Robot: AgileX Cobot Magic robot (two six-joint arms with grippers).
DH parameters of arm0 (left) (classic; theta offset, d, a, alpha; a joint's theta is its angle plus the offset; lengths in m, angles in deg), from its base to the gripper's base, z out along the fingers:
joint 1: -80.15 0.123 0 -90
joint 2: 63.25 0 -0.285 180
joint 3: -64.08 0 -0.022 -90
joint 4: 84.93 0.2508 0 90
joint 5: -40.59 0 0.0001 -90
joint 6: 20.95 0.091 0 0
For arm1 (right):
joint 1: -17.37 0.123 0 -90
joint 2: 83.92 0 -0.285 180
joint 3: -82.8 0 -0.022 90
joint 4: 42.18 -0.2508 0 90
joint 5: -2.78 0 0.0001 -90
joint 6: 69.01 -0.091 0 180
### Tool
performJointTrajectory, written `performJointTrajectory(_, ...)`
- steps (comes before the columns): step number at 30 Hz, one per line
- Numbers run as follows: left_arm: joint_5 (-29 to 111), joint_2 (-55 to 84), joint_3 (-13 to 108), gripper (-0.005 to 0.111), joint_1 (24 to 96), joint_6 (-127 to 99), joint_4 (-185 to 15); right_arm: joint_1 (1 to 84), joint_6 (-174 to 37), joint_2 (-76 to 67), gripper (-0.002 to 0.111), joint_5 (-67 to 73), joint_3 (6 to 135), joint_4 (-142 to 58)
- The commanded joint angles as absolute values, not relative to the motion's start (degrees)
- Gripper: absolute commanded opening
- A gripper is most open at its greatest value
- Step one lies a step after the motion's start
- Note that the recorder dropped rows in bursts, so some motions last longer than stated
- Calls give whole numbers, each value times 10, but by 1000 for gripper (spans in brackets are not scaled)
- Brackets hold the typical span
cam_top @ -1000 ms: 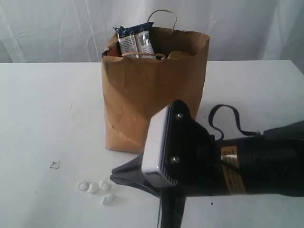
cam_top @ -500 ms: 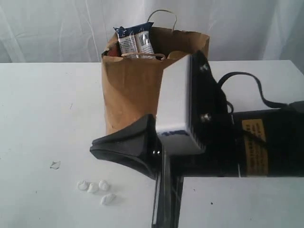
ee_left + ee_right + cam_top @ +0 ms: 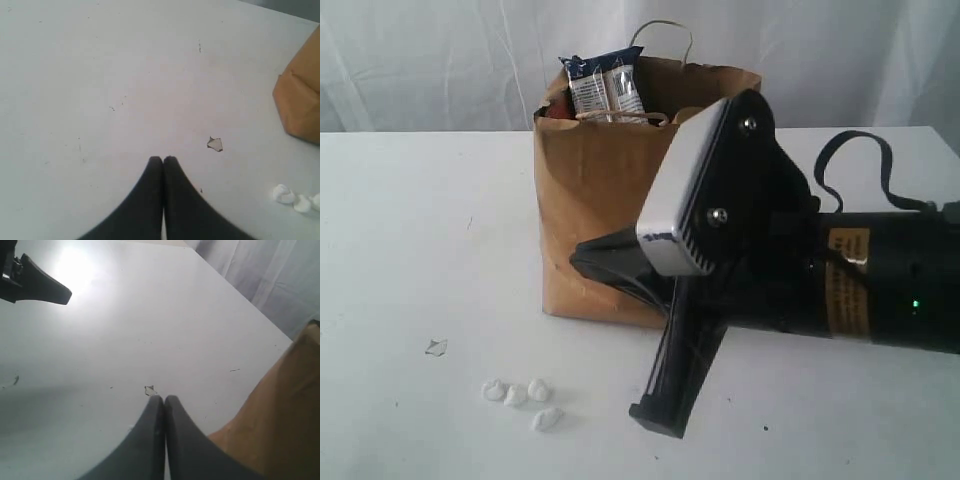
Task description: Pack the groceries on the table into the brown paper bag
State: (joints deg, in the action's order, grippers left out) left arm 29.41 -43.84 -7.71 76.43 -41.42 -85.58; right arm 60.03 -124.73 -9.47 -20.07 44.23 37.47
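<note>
Black fingers of the left pincer (image 3: 163, 160) are pressed together, tip against tip, with nothing between them. They hang over the bare table (image 3: 100, 75). Near the tips lies a small grey chip (image 3: 215, 144), farther off are some white crumbs (image 3: 285, 194), and a low corner of the bag (image 3: 300, 100) shows at the edge of this view.

The right pincer (image 3: 164, 399) is closed in the same way and also holds nothing. The brown side of the bag is close beside it.

In the exterior view the right arm (image 3: 860, 290) fills the lower right of the frame, a black body with a grey-white block (image 3: 685, 215) on it. Its pointed fingers lie in front of the lower part of the bag and point to the left. Whether they touch the paper I cannot tell.

The bag stands upright on the table, in the middle of the frame and a little above centre. From its open top, near the upper middle of the frame, the blue-white packet (image 3: 605, 85) sticks out, and a thin handle (image 3: 665, 30) rises behind it. Small red and tan spots show at the rim; I cannot tell what they are. The chip and the crumbs lie in the lower left of the frame, apart from the bag. A white curtain (image 3: 420, 60) closes the top of the frame.
</note>
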Motion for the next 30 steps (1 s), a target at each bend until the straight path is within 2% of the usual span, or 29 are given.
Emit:
performJointTrajectory(1, 299, -441, -77, 0, 761, -417, -863, 592, -1206, -68, 0, -225, 416, 343)
performJointTrajectory(3, 299, -441, -77, 0, 761, -417, -863, 580, -1131, -30, 0, -292, 391, 277)
performJointTrajectory(8, 299, -441, -77, 0, 761, -417, -863, 582, -777, 110, 0, -668, 340, 165)
performJointTrajectory(11, 299, -441, -77, 0, 761, -417, -863, 605, -774, 165, 0, -659, 343, 86)
performJointTrajectory(13, 299, -441, -77, 0, 761, -417, -863, 619, -802, 176, 0, -598, 354, 48)
performJointTrajectory(19, 299, -441, -77, 0, 761, -417, -862, 628, -1096, 156, 0, -441, 420, 87)
performJointTrajectory(22, 299, -441, -77, 0, 761, -417, -862, 621, -1058, 167, 0, -403, 441, 87)
performJointTrajectory(27, 299, -441, -77, 0, 761, -417, -862, 617, -888, 215, 0, -444, 443, 103)
performJointTrajectory(30, 298, -441, -77, 0, 761, -417, -862, 629, -1055, 189, 0, -376, 452, 162)
